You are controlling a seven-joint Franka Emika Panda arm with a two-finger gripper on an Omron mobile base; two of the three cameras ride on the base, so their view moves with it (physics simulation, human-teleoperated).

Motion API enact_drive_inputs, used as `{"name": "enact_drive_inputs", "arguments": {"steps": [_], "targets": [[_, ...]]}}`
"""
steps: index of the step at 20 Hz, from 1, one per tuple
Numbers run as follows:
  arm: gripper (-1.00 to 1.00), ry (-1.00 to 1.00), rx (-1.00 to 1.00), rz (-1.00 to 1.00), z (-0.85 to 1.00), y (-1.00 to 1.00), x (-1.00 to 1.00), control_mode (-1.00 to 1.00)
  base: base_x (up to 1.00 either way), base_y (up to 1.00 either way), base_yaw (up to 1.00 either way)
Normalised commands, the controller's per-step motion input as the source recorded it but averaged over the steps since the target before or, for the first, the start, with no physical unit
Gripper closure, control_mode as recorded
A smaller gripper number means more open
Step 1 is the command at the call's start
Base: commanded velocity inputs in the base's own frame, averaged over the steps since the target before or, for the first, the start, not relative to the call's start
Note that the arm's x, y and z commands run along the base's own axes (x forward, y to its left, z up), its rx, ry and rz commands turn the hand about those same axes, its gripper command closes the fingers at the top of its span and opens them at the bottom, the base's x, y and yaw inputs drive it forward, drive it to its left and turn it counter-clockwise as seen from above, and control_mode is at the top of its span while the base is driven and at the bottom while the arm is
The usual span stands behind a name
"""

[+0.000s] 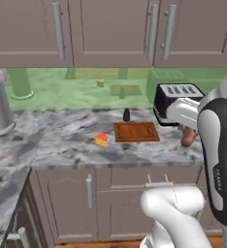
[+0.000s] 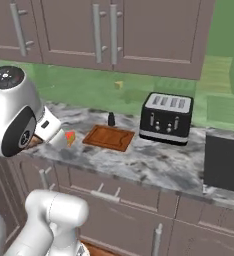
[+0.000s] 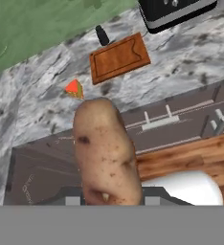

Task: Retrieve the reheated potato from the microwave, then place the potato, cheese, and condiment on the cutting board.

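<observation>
The potato (image 3: 106, 150) is held clamped in the closed gripper (image 3: 109, 200), raised above the near edge of the marble counter (image 1: 62, 140). The cutting board (image 1: 136, 131) is seen lying flat farther back, with the cheese (image 1: 101, 140) just to its left and a small dark bottle (image 1: 126, 115) at its far left corner. A black toaster (image 1: 176, 99) is set to the right of the board.

— What sort of place is this looking like?
— A kitchen: beyond the jaws a toaster (image 1: 176, 99) is sitting on a marbled tabletop (image 1: 62, 140), with cabinets (image 1: 110, 31) hanging above and a green backsplash (image 1: 76, 89) running behind.
</observation>
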Motion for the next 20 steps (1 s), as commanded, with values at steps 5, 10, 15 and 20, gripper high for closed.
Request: {"name": "enact_drive_inputs", "arguments": {"steps": [5, 10, 15, 20], "targets": [[1.00, 0.00, 0.00, 0.00, 0.00, 0.00, 0.00, 1.00, 0.79, 0.00, -0.21], [1.00, 0.00, 0.00, 0.00, 0.00, 0.00, 0.00, 1.00, 0.93, 0.02, -0.07], [1.00, 0.00, 0.00, 0.00, 0.00, 0.00, 0.00, 1.00, 0.86, 0.00, -0.01], [1.00, 0.07, 0.00, 0.00, -0.16, 0.01, 0.21, -1.00, 0.34, 0.00, 0.00]]}}
